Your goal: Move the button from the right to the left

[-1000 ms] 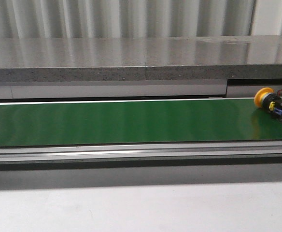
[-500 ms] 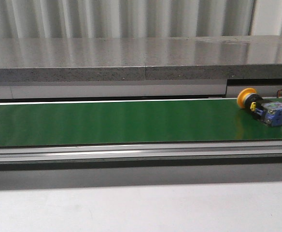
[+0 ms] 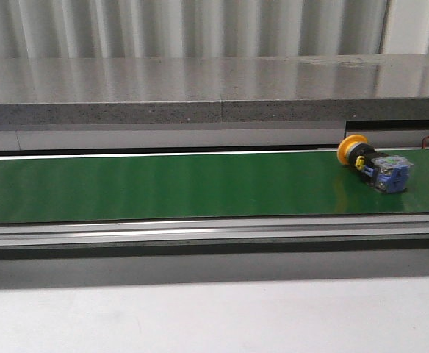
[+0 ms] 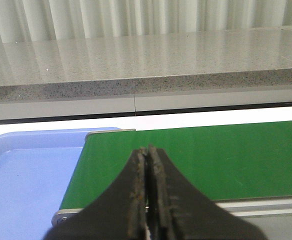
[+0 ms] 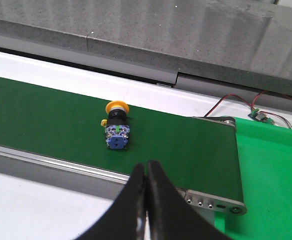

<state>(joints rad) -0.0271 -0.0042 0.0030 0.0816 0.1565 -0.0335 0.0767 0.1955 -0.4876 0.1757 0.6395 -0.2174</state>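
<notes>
The button point(image 3: 372, 162) lies on its side on the green conveyor belt point(image 3: 163, 184) at the right, orange-yellow cap toward the far left, blue base toward the near right. It also shows in the right wrist view point(image 5: 117, 131), on the belt beyond my right gripper point(image 5: 146, 167). That gripper is shut and empty, hanging over the belt's near rail. My left gripper point(image 4: 148, 152) is shut and empty above the belt's left end. Neither gripper shows in the front view.
A blue tray point(image 4: 21, 175) sits just past the belt's left end. A grey stone ledge point(image 3: 200, 88) runs behind the belt. At the belt's right end are a green mat point(image 5: 276, 170) and red-black wires point(image 5: 236, 100). A metal rail point(image 3: 200, 232) edges the belt's front.
The button has travelled leftward along the belt, from the frame's right edge to a spot well inside it. Nothing else in the front view has changed.
</notes>
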